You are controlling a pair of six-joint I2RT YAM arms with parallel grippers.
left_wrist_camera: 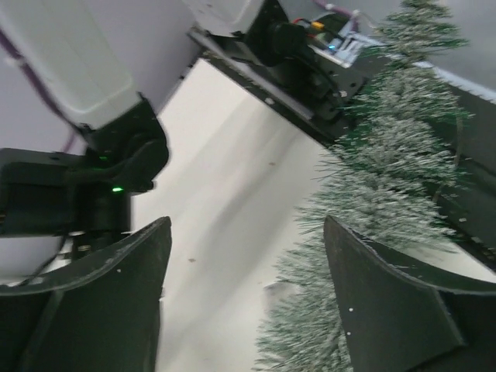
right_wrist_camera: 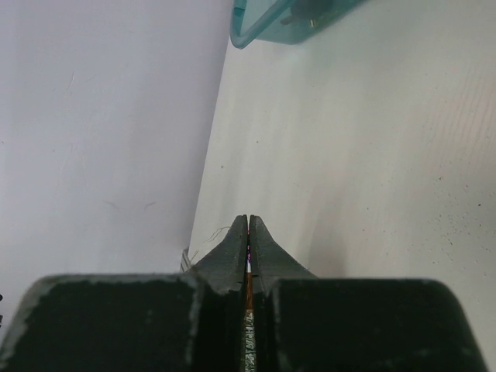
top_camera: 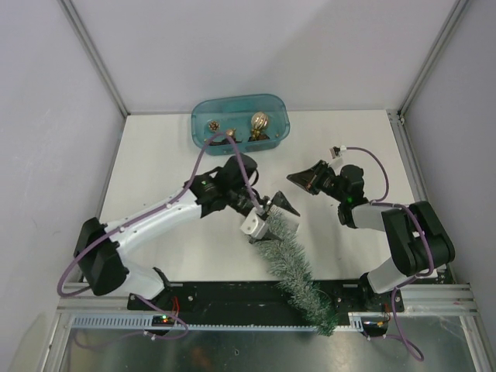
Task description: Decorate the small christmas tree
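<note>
Tree, small, cone-shaped, bristly green frosted white (top_camera: 293, 267): lies on its side on the white counter (top_camera: 155, 163), thick end at centre, tip toward 5 o'clock past the near edge. Left claw (top_camera: 275, 208) gapes wide astride the thick end, gripping nothing. Right claw (top_camera: 301, 180), at 2 o'clock, pinched shut, seemingly empty. Handling: centre the trunk in the gap, close on stem rather than loose bristles, then tip upright.

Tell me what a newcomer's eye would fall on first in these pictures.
The small christmas tree, frosted white, lies on its side, its tip over the table's near edge. The left gripper stands open at its thick end. At the far edge sits a teal tub with gold ornaments inside.
</note>
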